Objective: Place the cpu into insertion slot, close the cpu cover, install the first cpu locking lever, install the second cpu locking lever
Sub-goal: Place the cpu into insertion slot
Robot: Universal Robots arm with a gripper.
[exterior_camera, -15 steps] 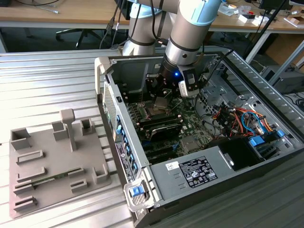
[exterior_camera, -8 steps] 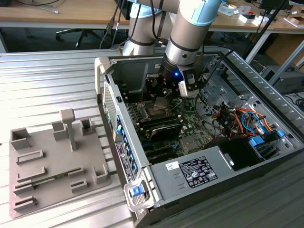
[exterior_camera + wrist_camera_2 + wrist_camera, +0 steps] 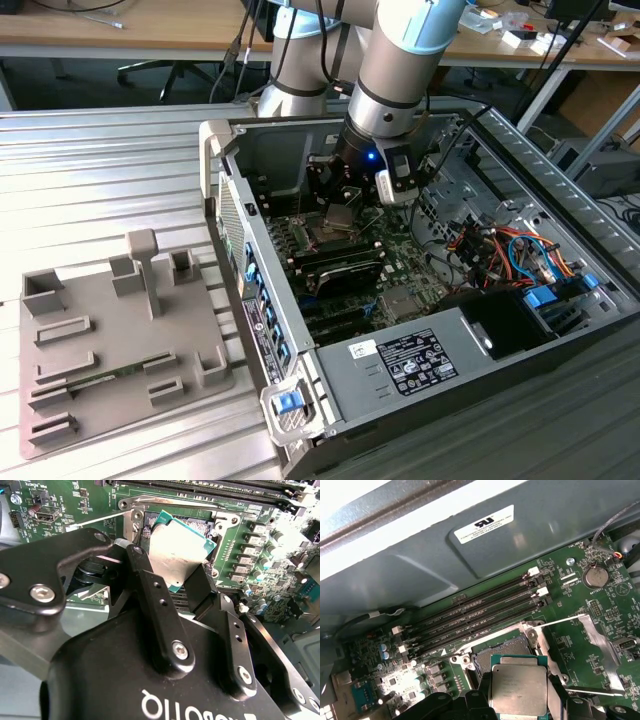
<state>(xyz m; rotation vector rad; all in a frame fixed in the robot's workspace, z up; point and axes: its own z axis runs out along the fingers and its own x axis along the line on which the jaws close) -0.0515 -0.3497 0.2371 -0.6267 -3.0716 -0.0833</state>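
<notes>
My gripper reaches down into the open computer case and is shut on the cpu, a flat silvery square with a greenish rim. One black finger presses each of two opposite edges. The cpu hangs tilted just above the insertion slot, a dark square socket with a metal rim in the green board. Whether the chip touches the socket I cannot tell. The cpu cover, a thin silvery frame, lies swung open beside the socket. A thin wire lever stands raised at the socket's corner.
Long black memory slots run along the socket's far side, close to the grey case wall. Cables and a drive bay crowd the case at the exterior view's right. A grey fixture plate lies on the table outside the case.
</notes>
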